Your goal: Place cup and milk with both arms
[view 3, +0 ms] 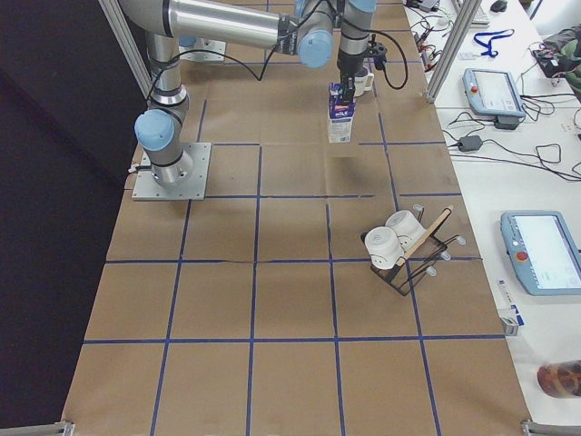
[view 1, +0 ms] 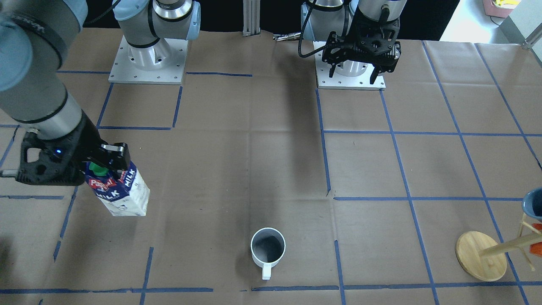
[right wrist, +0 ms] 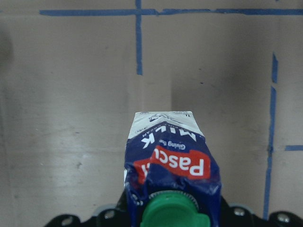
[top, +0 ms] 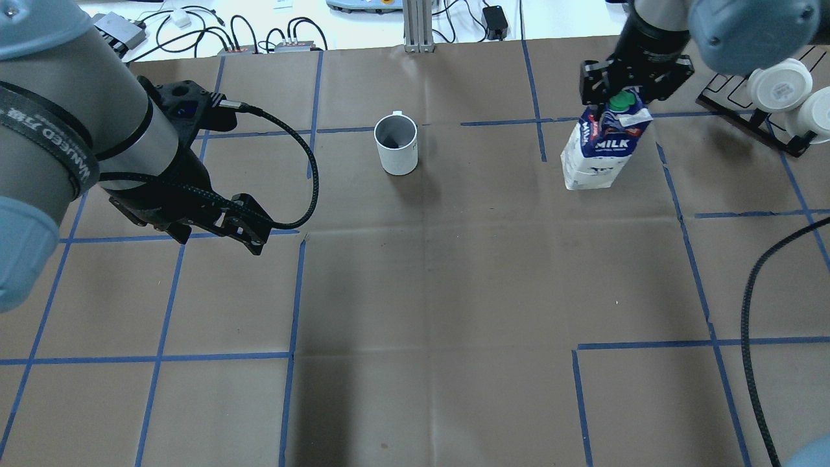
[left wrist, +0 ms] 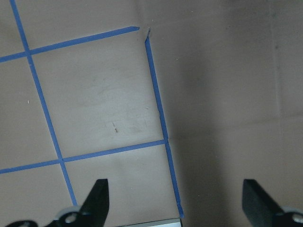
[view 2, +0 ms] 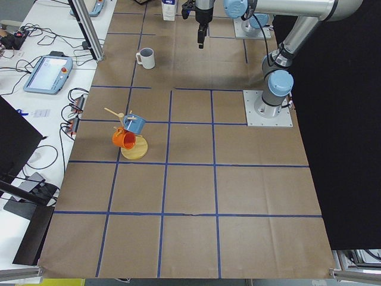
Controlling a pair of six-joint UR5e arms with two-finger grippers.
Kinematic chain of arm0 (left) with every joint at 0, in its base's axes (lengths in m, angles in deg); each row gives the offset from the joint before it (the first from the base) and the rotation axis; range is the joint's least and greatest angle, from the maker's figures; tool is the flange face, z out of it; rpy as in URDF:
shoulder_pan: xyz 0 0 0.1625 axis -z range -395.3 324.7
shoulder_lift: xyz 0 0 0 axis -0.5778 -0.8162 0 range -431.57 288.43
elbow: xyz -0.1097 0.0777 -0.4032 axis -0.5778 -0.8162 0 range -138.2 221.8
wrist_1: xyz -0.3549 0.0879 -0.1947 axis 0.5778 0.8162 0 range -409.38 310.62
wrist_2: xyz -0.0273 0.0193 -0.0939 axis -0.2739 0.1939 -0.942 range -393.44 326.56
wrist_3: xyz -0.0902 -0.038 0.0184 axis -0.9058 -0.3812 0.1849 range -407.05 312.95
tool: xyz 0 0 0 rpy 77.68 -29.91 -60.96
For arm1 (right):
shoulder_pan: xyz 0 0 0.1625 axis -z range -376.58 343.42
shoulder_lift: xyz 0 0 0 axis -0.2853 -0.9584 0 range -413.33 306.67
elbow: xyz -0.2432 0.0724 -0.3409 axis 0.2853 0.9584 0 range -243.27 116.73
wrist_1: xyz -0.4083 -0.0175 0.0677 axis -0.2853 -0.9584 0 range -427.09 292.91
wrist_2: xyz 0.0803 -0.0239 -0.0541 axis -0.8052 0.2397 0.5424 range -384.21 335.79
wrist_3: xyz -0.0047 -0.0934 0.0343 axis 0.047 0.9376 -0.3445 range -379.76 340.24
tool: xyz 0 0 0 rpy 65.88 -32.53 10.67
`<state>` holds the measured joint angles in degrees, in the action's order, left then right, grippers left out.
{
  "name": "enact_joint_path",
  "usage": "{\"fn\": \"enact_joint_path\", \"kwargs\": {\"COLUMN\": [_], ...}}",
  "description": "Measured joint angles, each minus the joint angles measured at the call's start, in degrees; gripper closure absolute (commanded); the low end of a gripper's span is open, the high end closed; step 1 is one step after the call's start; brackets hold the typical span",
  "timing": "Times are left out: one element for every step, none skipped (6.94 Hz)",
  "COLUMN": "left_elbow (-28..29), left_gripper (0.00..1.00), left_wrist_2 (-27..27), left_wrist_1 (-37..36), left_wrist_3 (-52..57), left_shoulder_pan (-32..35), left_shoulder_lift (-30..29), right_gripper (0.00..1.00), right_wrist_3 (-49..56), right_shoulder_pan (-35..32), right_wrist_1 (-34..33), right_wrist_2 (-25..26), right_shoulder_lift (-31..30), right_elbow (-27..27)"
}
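The milk (view 1: 120, 192) is a blue-and-white carton with a green cap, tilted a little. My right gripper (view 1: 103, 163) is shut on its crumpled top; it shows in the overhead view (top: 624, 97) above the milk (top: 602, 150). The carton's base is clear of the paper. The right wrist view looks down the milk (right wrist: 170, 161). The cup (view 1: 267, 248) is a white mug that stands alone, upright, mid-table, also seen overhead (top: 396, 144). My left gripper (view 1: 353, 73) is open and empty, high near its base, far from the cup; its fingertips (left wrist: 97, 198) frame bare paper.
The table is covered in brown paper with a blue tape grid. A wooden mug tree (view 1: 480, 256) with a blue and an orange cup stands at the robot's far left. A black rack with white cups (top: 778, 84) stands just right of the milk. A metal post (top: 418, 26) is at the far edge.
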<state>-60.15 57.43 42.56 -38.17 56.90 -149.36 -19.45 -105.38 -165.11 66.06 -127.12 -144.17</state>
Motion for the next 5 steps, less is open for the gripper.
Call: {"fn": "enact_joint_path", "kwargs": {"left_elbow": [0.00, 0.00, 0.00, 0.00, 0.00], "left_gripper": [0.00, 0.00, 0.00, 0.00, 0.00], "left_wrist_2": [-0.06, -0.14, -0.23, -0.31, -0.38], "left_wrist_1": [0.00, 0.00, 0.00, 0.00, 0.00], "left_wrist_3": [0.02, 0.06, 0.08, 0.08, 0.09], "left_shoulder_pan": [0.00, 0.00, 0.00, 0.00, 0.00], "left_shoulder_lift": [0.01, 0.01, 0.01, 0.01, 0.01], "right_gripper": [0.46, 0.46, 0.46, 0.47, 0.47], "right_wrist_3": [-5.81, -10.56, -14.65, -17.59, -19.09], "right_shoulder_pan": [-4.30, -7.98, -11.19, -13.76, -15.50], "right_wrist_1": [0.92, 1.80, 2.65, 3.27, 4.11], "right_wrist_2": [0.09, 0.08, -0.02, -0.07, -0.09], "right_shoulder_lift": [5.23, 10.14, 15.04, 19.62, 23.91], "right_elbow": [6.00, 12.00, 18.09, 23.68, 28.56]}}
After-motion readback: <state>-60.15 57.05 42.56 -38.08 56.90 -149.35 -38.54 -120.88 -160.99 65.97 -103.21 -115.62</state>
